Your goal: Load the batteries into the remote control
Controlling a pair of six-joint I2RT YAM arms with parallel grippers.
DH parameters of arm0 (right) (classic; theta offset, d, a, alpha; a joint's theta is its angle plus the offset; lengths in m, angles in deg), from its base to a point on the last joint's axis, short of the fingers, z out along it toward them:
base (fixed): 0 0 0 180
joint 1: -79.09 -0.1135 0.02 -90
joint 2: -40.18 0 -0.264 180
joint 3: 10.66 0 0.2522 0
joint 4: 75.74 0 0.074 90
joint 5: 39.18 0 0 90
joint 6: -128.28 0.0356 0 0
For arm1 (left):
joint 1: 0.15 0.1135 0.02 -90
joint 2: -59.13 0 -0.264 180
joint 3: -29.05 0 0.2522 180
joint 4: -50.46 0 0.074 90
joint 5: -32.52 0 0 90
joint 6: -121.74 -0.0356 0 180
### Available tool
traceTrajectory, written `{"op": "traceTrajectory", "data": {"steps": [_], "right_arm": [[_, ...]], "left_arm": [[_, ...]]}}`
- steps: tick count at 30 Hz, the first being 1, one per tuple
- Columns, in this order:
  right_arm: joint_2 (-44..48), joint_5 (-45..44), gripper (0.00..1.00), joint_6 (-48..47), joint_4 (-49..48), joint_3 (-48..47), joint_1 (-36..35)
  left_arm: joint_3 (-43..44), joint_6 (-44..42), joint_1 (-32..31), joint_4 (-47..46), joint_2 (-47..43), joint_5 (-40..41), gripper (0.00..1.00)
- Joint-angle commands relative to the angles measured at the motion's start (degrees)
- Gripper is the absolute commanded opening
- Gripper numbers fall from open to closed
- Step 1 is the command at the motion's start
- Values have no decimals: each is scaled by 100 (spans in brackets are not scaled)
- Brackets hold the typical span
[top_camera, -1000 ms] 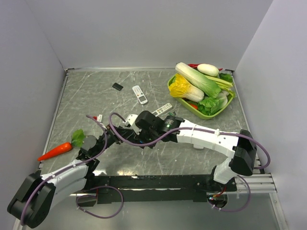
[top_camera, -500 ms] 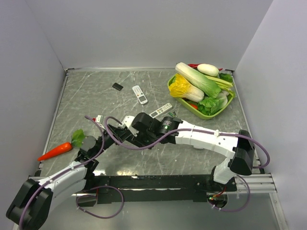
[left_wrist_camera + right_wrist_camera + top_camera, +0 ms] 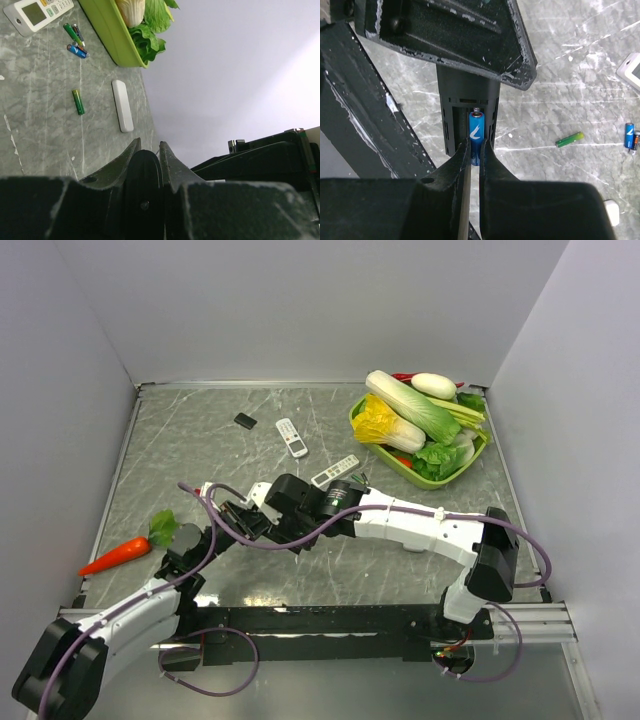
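right arm swings left to meet the remote

since a second ago, the right arm has swung further to the left over the table (image 3: 180,440), and the left arm has shifted a little too. the two arms meet low on the left side.

the right gripper (image 3: 475,150) is closed tight on a blue battery (image 3: 476,131). the battery's little metal tip points away from the fingers. it sits right over the open slot in the back of the black remote (image 3: 467,107).

the left gripper (image 3: 146,150) is squeezed shut on that same black remote and holds it up off the table.

more batteries lie loose on the table, well apart from the grippers. one green battery (image 3: 78,101) lies next to a small white cover (image 3: 122,105). a few others (image 3: 75,42) lie close together, near a white remote (image 3: 37,12) and the green basket (image 3: 112,35) of veggies.

a carrot (image 3: 118,554) lies at the left edge of the table.
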State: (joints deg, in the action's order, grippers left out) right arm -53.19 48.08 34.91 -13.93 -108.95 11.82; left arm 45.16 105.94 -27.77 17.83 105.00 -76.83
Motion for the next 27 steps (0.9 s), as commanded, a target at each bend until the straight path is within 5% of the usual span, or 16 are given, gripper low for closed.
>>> {"op": "traceTrajectory", "data": {"steps": [1, 17, 27], "right_arm": [[-68, -130, 0, -84, 451, -309, -50], [-253, -95, 0, -137, 433, -485, -85], [-305, -218, 10, -111, 266, -520, -76]], "left_arm": [[-648, 16, -25, -187, -244, -16, 1], [-639, 139, -25, -212, -377, -51, 1], [-674, 324, -25, -327, -456, -95, 1]]}}
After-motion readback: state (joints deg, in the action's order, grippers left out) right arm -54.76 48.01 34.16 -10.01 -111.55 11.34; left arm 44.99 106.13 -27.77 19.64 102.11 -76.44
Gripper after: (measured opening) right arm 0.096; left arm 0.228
